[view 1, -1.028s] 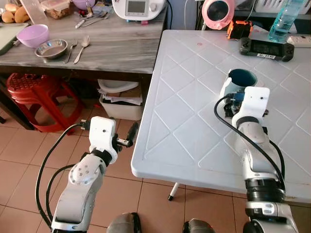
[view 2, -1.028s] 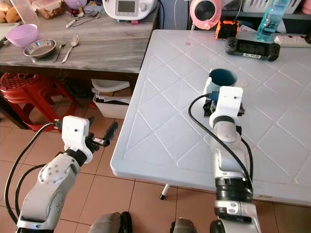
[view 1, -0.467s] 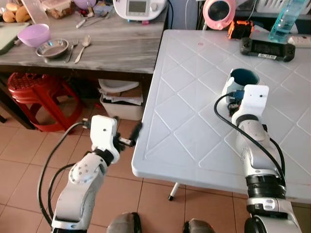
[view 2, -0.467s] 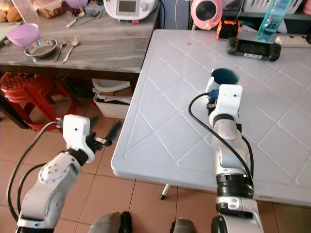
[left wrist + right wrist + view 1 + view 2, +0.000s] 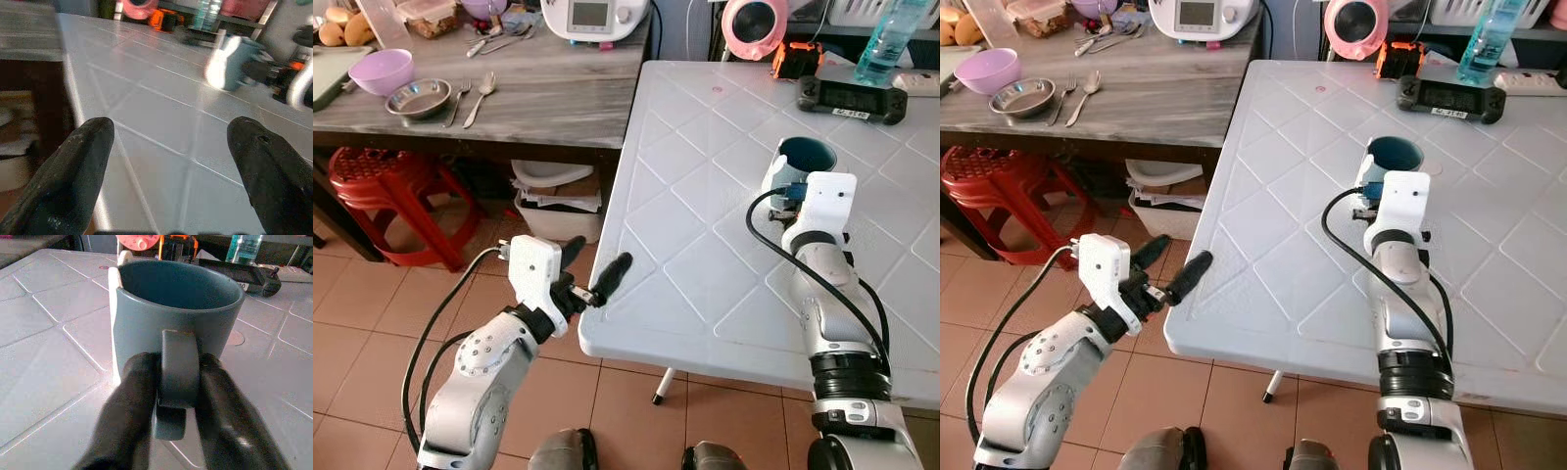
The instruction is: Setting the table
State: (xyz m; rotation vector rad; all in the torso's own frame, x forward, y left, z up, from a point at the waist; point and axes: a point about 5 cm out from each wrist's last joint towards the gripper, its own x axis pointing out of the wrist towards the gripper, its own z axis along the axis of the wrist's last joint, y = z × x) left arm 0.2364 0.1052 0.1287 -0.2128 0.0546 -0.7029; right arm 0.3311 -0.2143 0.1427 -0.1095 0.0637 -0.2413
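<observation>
Our right gripper (image 5: 178,396): jaws closed on the handle of the grey-blue ceramic mug (image 5: 176,316), one black finger either side. Pinching the handle likely keeps the mug upright and its mouth free. Mug is held a little above the white quilted-pattern plastic table (image 5: 695,245), right of centre in the left eye view.

Our left gripper (image 5: 1173,272): jaws spread wide, empty, at the table's near-left edge, lower left of frame.

Upper left: purple plastic bowl (image 5: 380,70), steel dish (image 5: 416,97), fork (image 5: 456,101) and spoon (image 5: 480,95) on the grey wooden counter (image 5: 558,88), probably next to fetch.
</observation>
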